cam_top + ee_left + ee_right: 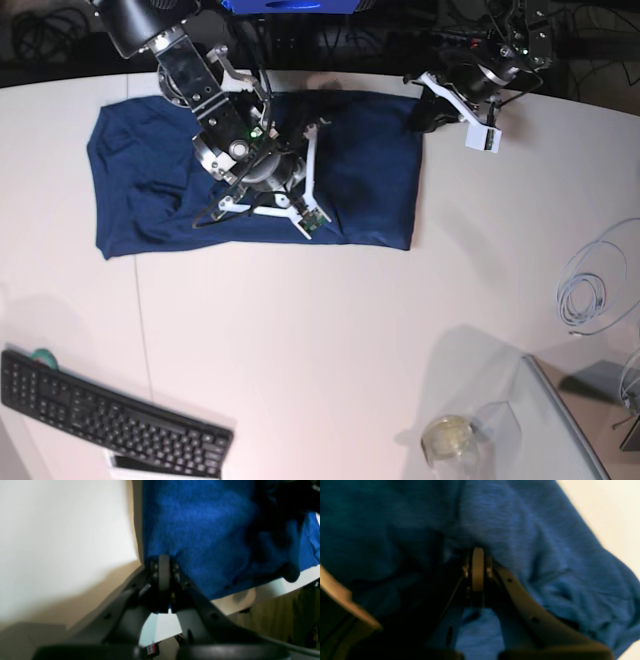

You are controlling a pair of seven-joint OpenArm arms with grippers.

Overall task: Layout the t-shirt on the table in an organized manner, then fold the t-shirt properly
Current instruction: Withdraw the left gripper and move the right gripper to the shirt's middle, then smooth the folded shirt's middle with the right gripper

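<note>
The navy-blue t-shirt (pixel 370 190) lies as a wide rectangle on the far part of the white table (pixel 330 340). My left gripper (pixel 425 112) is at the shirt's far right corner. In the left wrist view the left gripper (pixel 164 558) is shut on the edge of the t-shirt (pixel 200 530), with bare table (pixel 50 530) beside it. My right gripper (pixel 305 128) sits over the shirt's middle. In the right wrist view the right gripper (pixel 478 552) is shut, with folds of the t-shirt (pixel 532 542) bunched around it.
A black keyboard (pixel 110 415) lies at the near left corner. A coil of pale cable (pixel 590 285) rests at the right edge. A glass cup (pixel 448 438) and a clear panel (pixel 560 420) stand at the near right. Dark cables run behind the table.
</note>
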